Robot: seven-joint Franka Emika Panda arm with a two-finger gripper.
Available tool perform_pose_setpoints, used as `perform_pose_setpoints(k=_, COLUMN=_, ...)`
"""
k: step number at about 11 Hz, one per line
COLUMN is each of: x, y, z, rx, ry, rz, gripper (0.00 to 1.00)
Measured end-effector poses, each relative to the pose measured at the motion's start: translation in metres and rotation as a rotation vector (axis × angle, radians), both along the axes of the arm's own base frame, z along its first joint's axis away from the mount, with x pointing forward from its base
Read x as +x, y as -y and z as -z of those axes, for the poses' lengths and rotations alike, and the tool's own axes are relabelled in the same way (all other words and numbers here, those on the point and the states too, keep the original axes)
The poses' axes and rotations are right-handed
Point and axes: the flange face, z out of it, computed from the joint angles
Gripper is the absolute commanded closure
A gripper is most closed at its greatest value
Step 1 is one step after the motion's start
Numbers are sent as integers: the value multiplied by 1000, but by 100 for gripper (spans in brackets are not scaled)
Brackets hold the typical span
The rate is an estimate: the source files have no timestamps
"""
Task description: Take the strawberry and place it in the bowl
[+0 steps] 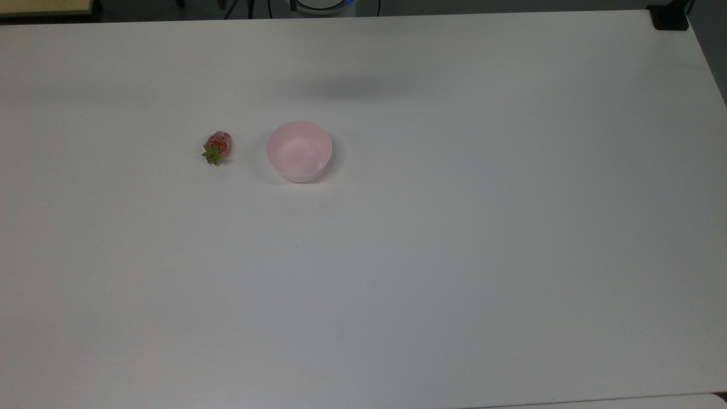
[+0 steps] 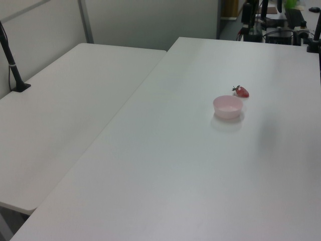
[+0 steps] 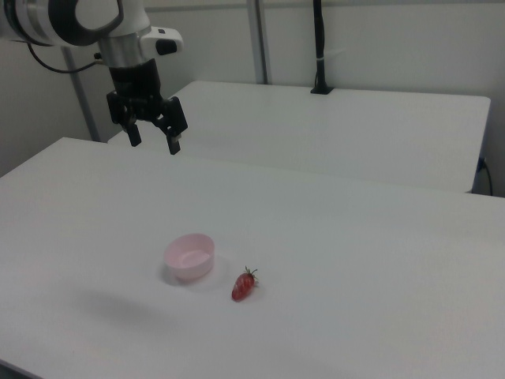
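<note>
A small glossy red strawberry (image 1: 218,145) lies beside a pale pink round plastic bowl (image 1: 299,151) on the white tabletop (image 1: 454,255) — the gripper (image 3: 154,144) hangs high above, fingers apart.

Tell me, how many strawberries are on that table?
1. The strawberry lies on the white table, just off the top view's left of the pink bowl, not touching it. The bowl looks empty.

A robotics lab or test room is suggested: two plain white tables (image 3: 331,118) are set side by side against bare grey partition walls (image 2: 145,20), black clamped poles (image 3: 319,47) are fixed at the table edges, and a robot arm (image 3: 87,20) is mounted there.
</note>
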Motion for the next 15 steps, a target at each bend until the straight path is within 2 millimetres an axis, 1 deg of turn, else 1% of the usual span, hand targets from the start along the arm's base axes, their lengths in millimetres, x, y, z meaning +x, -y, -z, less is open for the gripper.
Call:
perform_pose_setpoints(k=11, x=0, y=0, z=-1, rx=0, ry=2, rz=-2, gripper=0)
perform_pose_setpoints(k=14, x=0, y=3, z=-1, rx=0, ry=2, rz=-7, gripper=0)
perform_pose_setpoints(k=15, x=-1, y=7, z=-1, rx=-1, ry=2, rz=-41, gripper=0)
